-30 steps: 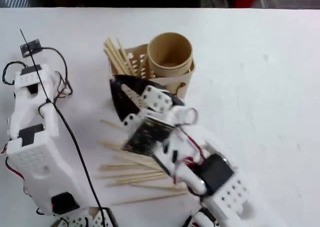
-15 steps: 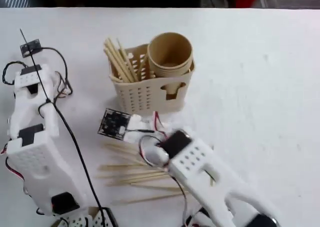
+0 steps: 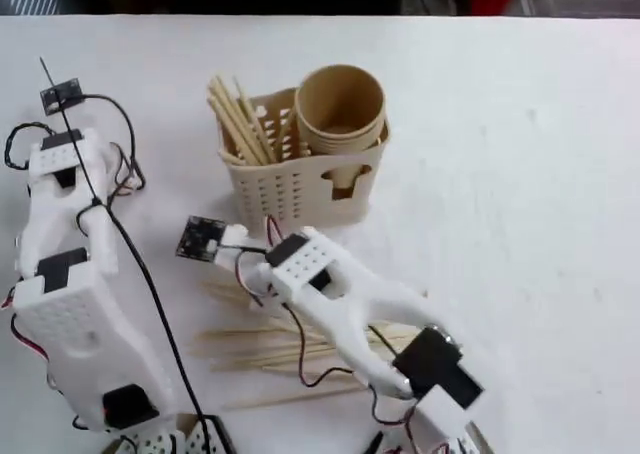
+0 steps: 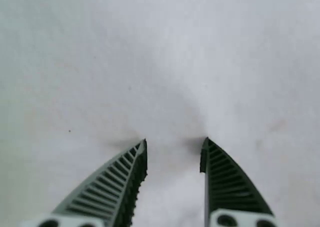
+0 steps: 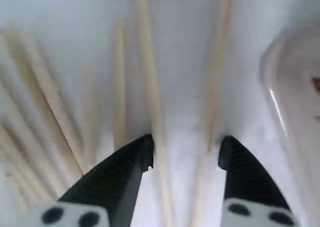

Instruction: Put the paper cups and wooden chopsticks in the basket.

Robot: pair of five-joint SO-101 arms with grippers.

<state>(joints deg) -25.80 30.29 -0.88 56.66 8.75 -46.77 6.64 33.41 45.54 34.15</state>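
White tabletop [image 3: 520,174] runs under everything, and the basket [image 3: 300,189] stands on it with the stacked paper cups [image 3: 340,109] already inside and a bunch of upright chopsticks [image 3: 238,119] leaning beside them. What matters now is the loose chopsticks [image 3: 260,354]. They lie flat and fanned on the side of the basket that faces my bases, their long axes roughly parallel with its front wall. My right arm [image 3: 330,294] reaches over them from that same side, far nearer to them than my left arm [image 3: 65,264], which sits well off to the basket's side. My right gripper [image 5: 186,148] hangs low over the fan, jaws parted and holding nothing. 1 stick runs lengthwise through the gap close to 1 finger, and a 2nd passes by the other finger. Since the sticks lie along my pointing line, I judge that closing would pinch across a stick's width. My left gripper [image 4: 175,147] is likewise spread and unloaded, over bare table.
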